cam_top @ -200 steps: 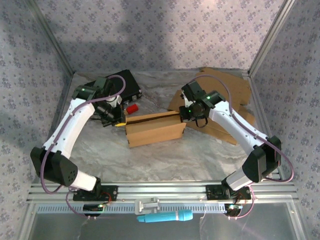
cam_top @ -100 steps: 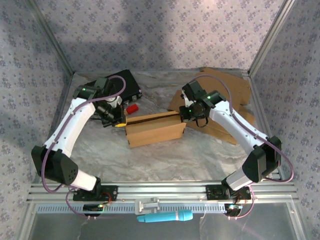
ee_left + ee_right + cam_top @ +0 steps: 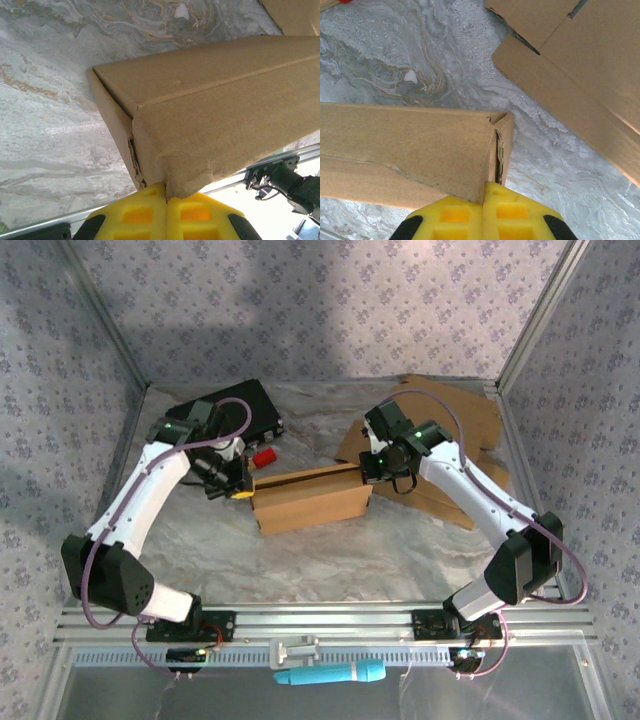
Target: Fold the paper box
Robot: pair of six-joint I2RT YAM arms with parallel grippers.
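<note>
Both grippers are closed on the box (image 3: pixel 310 498) — my left gripper (image 3: pixel 165 189) pinches the end edge at one corner, and my right gripper (image 3: pixel 485 188) pinches the other end's flap the same way, pads nearly together with only card between. The box lies long-ways in the middle of the table (image 3: pixel 330 555) between the arms, with spare flat cardboard (image 3: pixel 455 420) just behind its right end. I'd judge it light and hollow: panels stiff along their length, but thin card that creases at the scores and frays — the left corner looks ragged. Best hold is doubled flap edges near corners, light squeeze; mid-panel would buckle. Matte surface, so slip seems unlikely.
</note>
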